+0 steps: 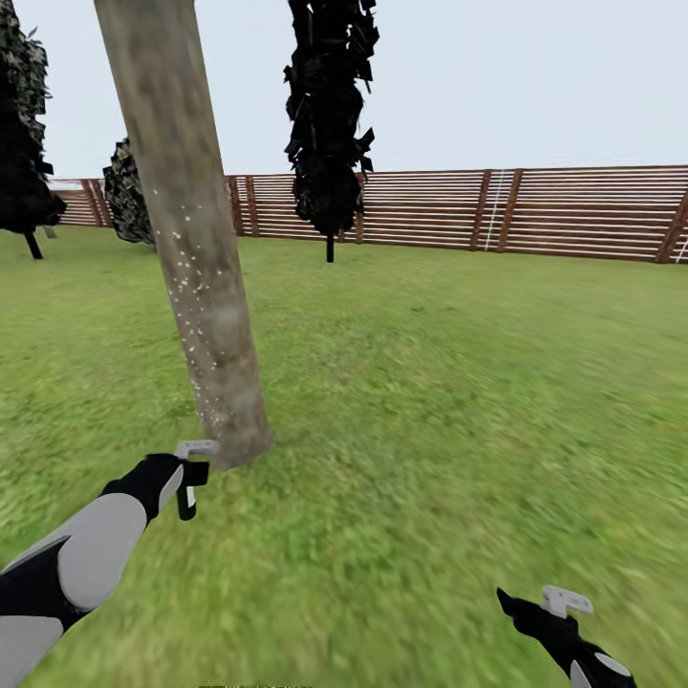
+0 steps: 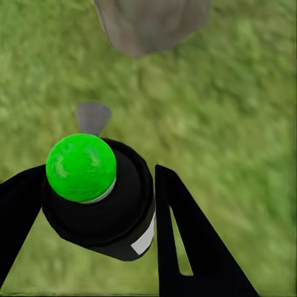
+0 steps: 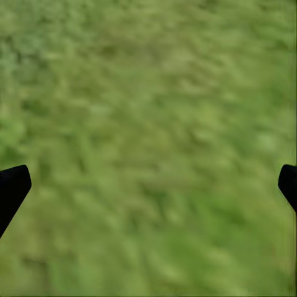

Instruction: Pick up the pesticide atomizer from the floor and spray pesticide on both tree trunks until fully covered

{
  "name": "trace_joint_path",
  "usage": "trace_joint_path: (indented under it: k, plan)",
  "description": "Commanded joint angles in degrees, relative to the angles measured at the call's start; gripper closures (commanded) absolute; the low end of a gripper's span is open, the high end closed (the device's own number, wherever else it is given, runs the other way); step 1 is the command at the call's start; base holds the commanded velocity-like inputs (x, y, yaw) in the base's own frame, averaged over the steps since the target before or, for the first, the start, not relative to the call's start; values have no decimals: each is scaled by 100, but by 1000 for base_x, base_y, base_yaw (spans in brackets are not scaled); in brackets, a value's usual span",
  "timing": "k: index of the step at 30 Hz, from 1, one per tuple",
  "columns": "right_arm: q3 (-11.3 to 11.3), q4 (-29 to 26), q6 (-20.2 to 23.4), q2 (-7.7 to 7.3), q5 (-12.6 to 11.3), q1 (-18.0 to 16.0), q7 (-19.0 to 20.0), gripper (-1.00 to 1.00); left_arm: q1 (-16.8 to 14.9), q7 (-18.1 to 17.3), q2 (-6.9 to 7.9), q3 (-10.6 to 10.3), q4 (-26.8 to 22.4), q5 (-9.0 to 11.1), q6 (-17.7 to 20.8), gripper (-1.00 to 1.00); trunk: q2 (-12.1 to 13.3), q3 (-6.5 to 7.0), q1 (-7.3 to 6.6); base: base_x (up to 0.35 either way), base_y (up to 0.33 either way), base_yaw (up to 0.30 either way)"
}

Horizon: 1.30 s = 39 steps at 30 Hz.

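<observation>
**Spotter:** Give me the big picture first

**Me:** I've got the garden lawn [image 1: 430, 382] spread wide under the head camera, all green grass, running back to the brown slatted fence [image 1: 573, 210] across the far side. Pale sky above it. Dark narrow conifers [image 1: 330, 115] stand near the fence, one in the middle, more off to the left

**Spotter:** And the tree?

**Me:** Right in front of me, left of centre: the tree trunk [image 1: 196, 248], grey-brown and mottled, leaning a touch in the view, rooted in the grass. I can see pale specks scattered over its lower half

**Spotter:** Arms?

**Me:** My left arm reaches in from the lower left, and the left claw [image 1: 188, 483] sits low, just beside the foot of the trunk. The right claw [image 1: 535, 612] is down at the lower right, well apart from the tree, over bare grass

**Spotter:** Where's the sprayer?

**Me:** In the left claw. On the left wrist camera the pesticide atomizer [image 2: 102, 198] is a small black body with a bright green ball on top and a grey nozzle pointing toward the base of the trunk [image 2: 151, 25]. The left claw is clamped on it, black fingers [image 2: 185, 235] pressed against both sides

**Spotter:** Right claw?

**Me:** Spread wide, fingertips [image 3: 12, 185] at the far edges of the right wrist camera, blurry grass [image 3: 148, 148] between them
</observation>
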Motion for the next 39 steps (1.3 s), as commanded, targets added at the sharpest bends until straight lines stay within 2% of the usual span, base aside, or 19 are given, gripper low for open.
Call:
trace_joint_path:
  k: [1,12,18,25,39]
  plan:
    - [1,-2,0,0,0,0,-3,-100,-1,0,0,0,0,0,0,100,0,0,0,0,-306,284]
    - [9,-6,0,0,9,0,-17,-100,3,-2,-6,6,0,0,0,100,0,0,0,77,-305,282]
    - [9,-6,0,0,1,0,-10,-100,4,-6,-3,6,0,0,0,100,0,0,0,147,-302,104]
    - [9,-6,0,-1,5,1,-16,-100,6,-1,-8,4,0,0,0,100,0,0,0,142,-302,254]
    - [9,-6,0,0,8,0,-14,-100,6,-6,-8,6,0,0,0,100,0,0,0,19,-308,278]
